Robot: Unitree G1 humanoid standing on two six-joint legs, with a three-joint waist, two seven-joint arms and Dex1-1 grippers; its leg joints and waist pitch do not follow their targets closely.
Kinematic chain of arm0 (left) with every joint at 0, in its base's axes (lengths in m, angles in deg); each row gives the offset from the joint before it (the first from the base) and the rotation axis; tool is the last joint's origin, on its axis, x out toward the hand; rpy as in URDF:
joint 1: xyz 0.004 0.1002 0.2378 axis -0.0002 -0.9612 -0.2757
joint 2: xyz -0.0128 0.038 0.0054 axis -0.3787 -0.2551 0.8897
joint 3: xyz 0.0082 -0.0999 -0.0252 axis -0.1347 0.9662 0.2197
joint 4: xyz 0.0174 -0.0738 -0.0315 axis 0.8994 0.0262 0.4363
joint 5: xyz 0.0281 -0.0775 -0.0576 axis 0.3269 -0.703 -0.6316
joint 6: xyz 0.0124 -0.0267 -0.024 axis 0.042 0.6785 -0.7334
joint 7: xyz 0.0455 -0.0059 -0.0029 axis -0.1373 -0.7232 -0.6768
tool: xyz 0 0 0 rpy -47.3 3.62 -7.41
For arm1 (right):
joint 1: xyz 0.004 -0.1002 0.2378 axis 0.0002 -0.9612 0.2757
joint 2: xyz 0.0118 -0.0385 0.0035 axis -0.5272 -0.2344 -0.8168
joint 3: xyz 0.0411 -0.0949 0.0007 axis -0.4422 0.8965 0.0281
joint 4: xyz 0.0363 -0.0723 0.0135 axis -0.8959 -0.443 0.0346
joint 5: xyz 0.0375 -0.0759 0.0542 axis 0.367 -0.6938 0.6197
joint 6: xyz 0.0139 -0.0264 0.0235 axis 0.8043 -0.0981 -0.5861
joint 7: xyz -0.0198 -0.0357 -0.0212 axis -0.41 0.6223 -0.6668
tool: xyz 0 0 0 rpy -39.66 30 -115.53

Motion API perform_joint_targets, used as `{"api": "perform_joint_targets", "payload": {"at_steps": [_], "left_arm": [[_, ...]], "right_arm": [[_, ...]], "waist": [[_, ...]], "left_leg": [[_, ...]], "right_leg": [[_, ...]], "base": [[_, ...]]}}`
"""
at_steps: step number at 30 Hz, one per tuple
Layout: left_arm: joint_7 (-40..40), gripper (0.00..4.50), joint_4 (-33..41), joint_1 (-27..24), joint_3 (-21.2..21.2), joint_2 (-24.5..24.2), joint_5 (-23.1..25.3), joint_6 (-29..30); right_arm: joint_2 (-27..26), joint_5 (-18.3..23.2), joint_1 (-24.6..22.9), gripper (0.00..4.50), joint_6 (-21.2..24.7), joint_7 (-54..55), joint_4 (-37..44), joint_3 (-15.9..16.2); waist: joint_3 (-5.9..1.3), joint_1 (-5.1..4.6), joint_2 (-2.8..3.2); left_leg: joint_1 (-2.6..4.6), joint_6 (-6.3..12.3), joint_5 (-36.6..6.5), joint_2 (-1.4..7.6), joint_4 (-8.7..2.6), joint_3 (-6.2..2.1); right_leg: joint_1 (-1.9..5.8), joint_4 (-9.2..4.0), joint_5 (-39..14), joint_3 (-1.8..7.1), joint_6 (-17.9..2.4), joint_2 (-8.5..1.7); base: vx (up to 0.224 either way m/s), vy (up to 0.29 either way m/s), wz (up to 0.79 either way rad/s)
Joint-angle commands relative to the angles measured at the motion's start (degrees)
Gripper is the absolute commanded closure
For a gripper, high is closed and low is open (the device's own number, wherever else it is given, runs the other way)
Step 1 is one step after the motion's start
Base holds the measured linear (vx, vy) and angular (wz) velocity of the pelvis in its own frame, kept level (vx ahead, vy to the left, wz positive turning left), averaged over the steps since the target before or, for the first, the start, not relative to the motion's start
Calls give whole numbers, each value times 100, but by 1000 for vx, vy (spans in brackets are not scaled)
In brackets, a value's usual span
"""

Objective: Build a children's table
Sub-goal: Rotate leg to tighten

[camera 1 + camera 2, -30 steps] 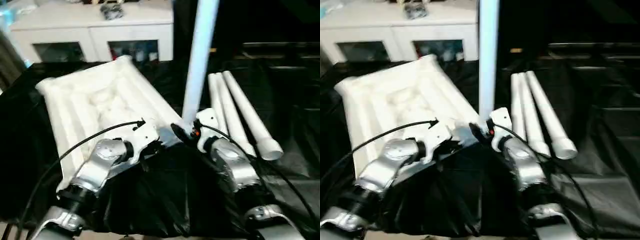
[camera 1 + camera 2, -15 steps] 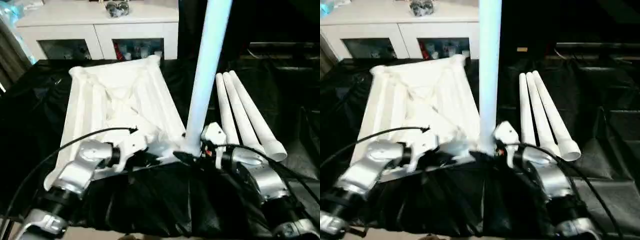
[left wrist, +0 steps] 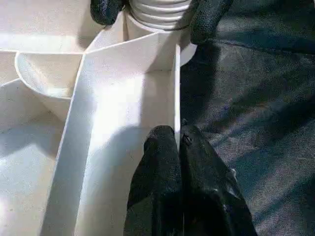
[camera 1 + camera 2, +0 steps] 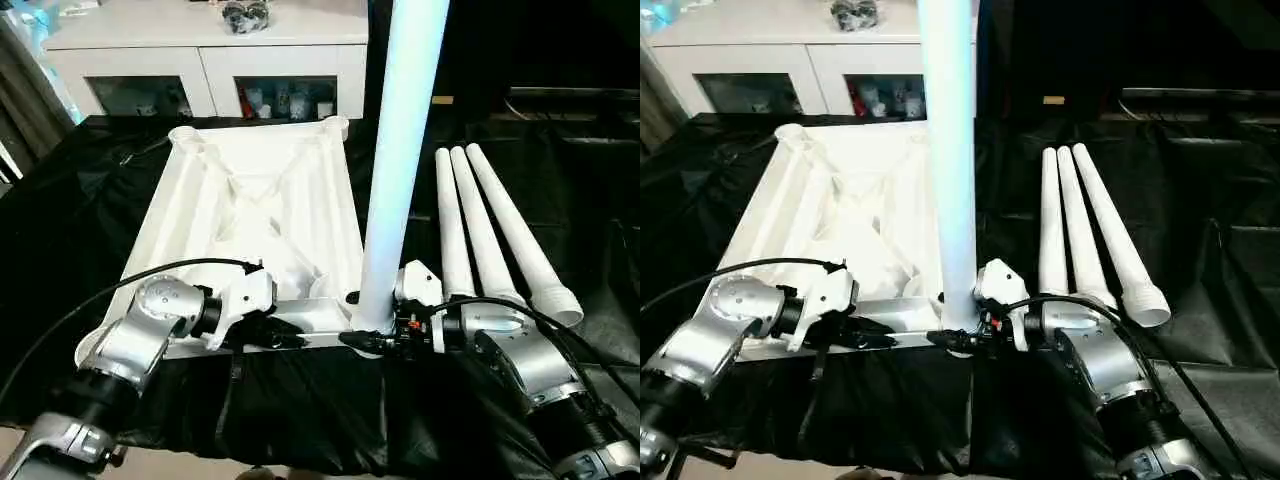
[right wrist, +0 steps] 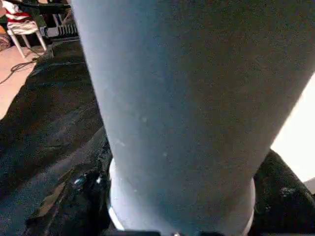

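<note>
White plastic, ribs up: the tabletop (image 4: 255, 215) lies upside down on a black cloth (image 4: 90, 190), its long sides running away from the robot towards a white cabinet (image 4: 210, 60) at the back. One leg (image 4: 395, 170) stands upright in the socket at the tabletop's near right corner, rising out of sight overhead. The right gripper (image 4: 372, 338) is at the foot of that leg, a black finger on either side of it just above the socket; from here I cannot tell whether the fingers press on it or merely flank it. The left gripper (image 3: 178, 147) has its two fingers pinched together on the thin wall of the tabletop's near edge, a little left of that corner. Three spare legs (image 4: 490, 235) lie side by side on the cloth to the right of the tabletop, fanned slightly apart.
</note>
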Motion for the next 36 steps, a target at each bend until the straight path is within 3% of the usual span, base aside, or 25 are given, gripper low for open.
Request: {"api": "perform_joint_targets", "payload": {"at_steps": [1, 4, 5, 7, 8, 10, 11, 12, 13, 14, 15, 17, 18, 20, 21, 23, 27, 31, 36], "left_arm": [[-344, 450, -111, 151, 73, 100, 66, 29], [-739, 450, -134, 168, 169, 326, 82, 133], [-1066, 450, -141, 195, 199, 484, 156, 207], [-1066, 450, -141, 195, 199, 484, 156, 207], [-1323, 450, -138, 222, 218, 612, 224, 295], [-1928, 450, -14, 264, 257, 934, 348, 510], [-2176, 450, 73, 266, 276, 1072, 390, 624], [-2424, 450, 173, 262, 294, 1211, 424, 745], [-2747, 450, 383, 187, 279, 1387, 533, 882], [-2965, 450, 572, 101, 246, 1504, 636, 973], [-3069, 450, 665, 56, 226, 1560, 694, 1011], [-3251, 450, 819, -26, 202, 1676, 775, 1027], [-3338, 450, 855, -67, 179, 1740, 799, 1003], [-3464, 450, 910, -129, 138, 1832, 831, 963], [-3458, 450, 914, -136, 123, 1838, 836, 947], [-3407, 450, 943, -181, 65, 1856, 823, 952], [-3349, 450, 1106, -275, 44, 1773, 837, 1047], [-3022, 450, 1150, -326, 48, 1607, 732, 1032], [-2690, 450, 1067, -307, 46, 1365, 683, 915]], "right_arm": [[-143, 4, -60, 172, 118, -75, 66, 218], [-386, -173, -13, 172, 116, 577, -189, 98], [-590, -338, 66, 172, 78, 1142, -453, 5], [-590, -338, 66, 173, 78, 1142, -453, 5], [-771, -457, 145, 173, 73, 1630, -680, -80], [-1254, -483, 390, 173, 143, 2640, -1223, -347], [-1456, -481, 500, 173, 166, 3058, -1446, -461], [-1663, -464, 615, 173, 193, 3471, -1668, -582], [-1884, -493, 771, 173, 164, 3898, -1930, -656], [-2025, -525, 877, 173, 110, 4160, -2099, -688], [-2092, -545, 927, 173, 80, 4277, -2178, -701], [-2214, -534, 990, 173, 13, 4381, -2283, -779], [-2271, -544, 1008, 173, -61, 4386, -2315, -799], [-2359, -611, 1053, 173, -200, 4441, -2410, -831], [-2372, -602, 1057, 173, -221, 4411, -2423, -848], [-2406, -552, 1077, 103, -317, 4335, -2490, -911], [-2340, -519, 1088, 67, -471, 4158, -2494, -902], [-2150, -548, 1012, 54, -593, 3817, -2277, -867], [-1845, -528, 883, 54, -654, 3223, -1980, -742]], "waist": [[-349, -6, -61], [-332, -13, -67], [-320, -29, -65], [-301, -43, -74], [-306, -52, -84], [-289, -101, -54], [-289, -154, -26], [-299, -179, -40], [-304, -186, 0], [-288, -232, -12], [-301, -249, -16], [-312, -258, -56], [-323, -249, -30], [-331, -249, -31], [-330, -256, -81], [-326, -242, -52], [-314, -265, -53], [-329, -274, -48], [-347, -273, -46]], "left_leg": [[15, 438, -818, 199, -382, -25], [14, 392, -833, 196, -387, -20], [16, 296, -935, 195, -414, -32], [39, 181, -1192, 178, -436, -39], [26, 157, -1139, 189, -439, -44], [23, 98, -1220, 189, -458, -48], [34, -16, -1325, 180, -470, -66], [52, -40, -1386, 164, -465, -70], [57, -39, -1373, 167, -459, -70], [16, -34, -1398, 172, -474, -78], [19, -19, -1395, 177, -467, -76], [5, 82, -1301, 166, -448, -62], [1, 141, -1236, 164, -438, -61], [-14, 213, -1101, 163, -427, -58], [-19, 254, -1043, 159, -428, -49], [-9, 284, -1060, 167, -430, -51], [-14, 281, -1209, 170, -442, -53], [-21, 326, -1113, 169, -430, -54], [-24, 455, -856, 163, -400, -45]], "right_leg": [[322, -362, -706, 296, -1330, -320], [315, -386, -820, 302, -1311, -329], [313, -414, -1075, 295, -1248, -333], [320, -474, -1647, 287, -1091, -341], [322, -476, -1697, 304, -1018, -350], [297, -478, -1763, 302, -1009, -340], [303, -494, -1876, 285, -993, -341], [302, -516, -1978, 275, -969, -344], [289, -513, -1927, 286, -986, -348], [306, -513, -1872, 276, -994, -331], [301, -504, -1777, 278, -1009, -336], [310, -509, -1613, 282, -1011, -330], [308, -492, -1505, 280, -1037, -328], [318, -475, -1286, 278, -1067, -318], [319, -471, -1197, 275, -1093, -304], [310, -462, -1219, 275, -1121, -315], [317, -477, -1374, 277, -1103, -323], [321, -459, -1214, 280, -1119, -320], [336, -403, -694, 281, -1289, -311]], "base": [[0, 0, 0], [0, 0, 0], [0, 0, 0], [0, 0, 0], [0, 0, 0], [0, 0, 0], [0, 0, 0], [0, 0, 0], [0, 0, 0], [0, 0, 0], [0, 0, 0], [0, 0, 0], [0, 0, 0], [0, 0, 0], [0, 0, 0], [0, 0, 0], [0, 0, 0], [0, 0, 0], [0, 0, 0]]}}
